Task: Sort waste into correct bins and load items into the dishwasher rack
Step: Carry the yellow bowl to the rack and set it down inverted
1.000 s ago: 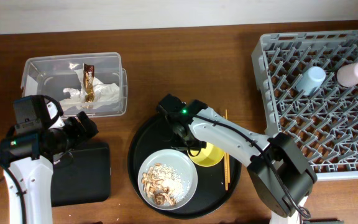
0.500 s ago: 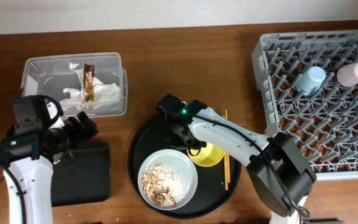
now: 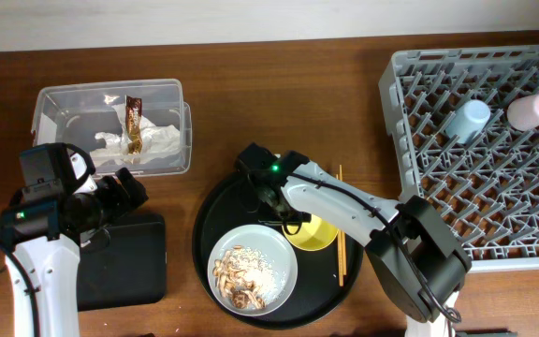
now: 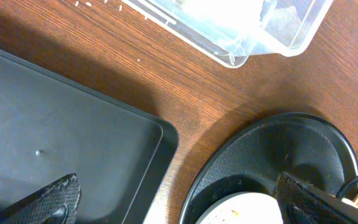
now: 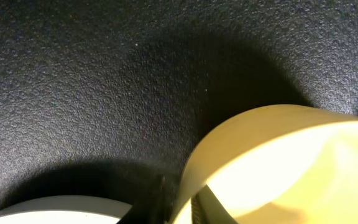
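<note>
The yellow bowl point(image 3: 313, 234) sits on the round black tray point(image 3: 215, 211), next to the pale grey plate point(image 3: 271, 247) that holds food scraps point(image 3: 237, 271). My right gripper point(image 3: 288, 221) is closing on the bowl's rim point(image 5: 241, 134), one finger inside and one outside point(image 5: 185, 210). The chopsticks point(image 3: 340, 229) lie at the bowl's right. The napkin point(image 3: 152, 140) and wrapper point(image 3: 135, 124) lie in the clear tub point(image 3: 64, 103). The blue cup point(image 3: 466, 120) and pink cup point(image 3: 533, 109) lie in the dishwasher rack point(image 3: 410, 140). My left gripper point(image 3: 124, 195) is open and empty point(image 4: 185, 214) above the black rectangular tray point(image 3: 124, 267).
In the left wrist view, the black rectangular tray's corner point(image 4: 73, 130), the tub's corner point(image 4: 247, 37), the round tray's rim point(image 4: 303, 134) and the plate's edge point(image 4: 241, 213) show, with bare wooden table point(image 4: 191, 93) between them.
</note>
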Controlling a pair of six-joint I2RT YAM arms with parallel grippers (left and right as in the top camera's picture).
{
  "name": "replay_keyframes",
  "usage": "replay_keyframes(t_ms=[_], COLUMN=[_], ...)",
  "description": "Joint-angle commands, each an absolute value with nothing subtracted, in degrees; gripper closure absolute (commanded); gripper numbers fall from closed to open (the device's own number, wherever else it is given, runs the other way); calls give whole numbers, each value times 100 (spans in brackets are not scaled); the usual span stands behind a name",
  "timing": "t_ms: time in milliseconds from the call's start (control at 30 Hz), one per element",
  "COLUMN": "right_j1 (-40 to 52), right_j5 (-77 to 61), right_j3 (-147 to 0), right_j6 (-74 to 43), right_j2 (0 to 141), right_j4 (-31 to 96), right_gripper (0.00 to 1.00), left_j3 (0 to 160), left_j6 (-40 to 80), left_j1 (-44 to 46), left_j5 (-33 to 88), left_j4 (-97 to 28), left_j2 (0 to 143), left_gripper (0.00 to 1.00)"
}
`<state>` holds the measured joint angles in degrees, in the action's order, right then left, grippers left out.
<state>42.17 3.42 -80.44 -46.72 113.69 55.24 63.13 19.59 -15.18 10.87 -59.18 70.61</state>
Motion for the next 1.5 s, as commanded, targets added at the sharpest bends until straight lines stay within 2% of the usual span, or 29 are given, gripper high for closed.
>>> replay_keyframes(t_ms=[0,67,267,467,600,733,900,1033,1233,1467], right_j1=[4278,4268,4268,4211,3909,3131,1199,-856,-3391,-4613], right_j5=[357,169,-137,-78,1149,1815,1662,591,-3096,-6466], right_j3=[-7992,-8009,-8700,-10075,-11194,-12057,-12309,-12307,-12300,-12280], right_j6=[-4746,-4744,-4560,-4034,-3920,-3802,-2777,-1546,121,1988], right_j2=[11461,11459,11413,11260,10989,10578,9786,9583,10171,11603], right_j4=[5513,5505,5909,7043,8180,9290,9539,9181,8976,8973], right_gripper=[87,96,96,96,96,96,96,96,96,96], left_j3=[6390,6390,6390,6390,6390,6390,6390,6390,6390,6390], left_j6=[2032,2032,2032,2032,2032,2032,2032,2032,2032,2032], left_j1=[-1544,-1544,-1544,-1544,-1544,-1544,-1544,-1544,-1544,-1544], left_j5=[1066,1066,1063,1066,1066,1063,1066,1066,1066,1066], left_j4=[-5922,-5922,-5924,-5924,-5922,-5924,-5922,-5924,-5922,-5922], left_j2=[6995,6995,6995,6995,6995,6995,6995,6995,6995,6995], left_gripper=[1,1,1,0,1,1,0,1,1,1])
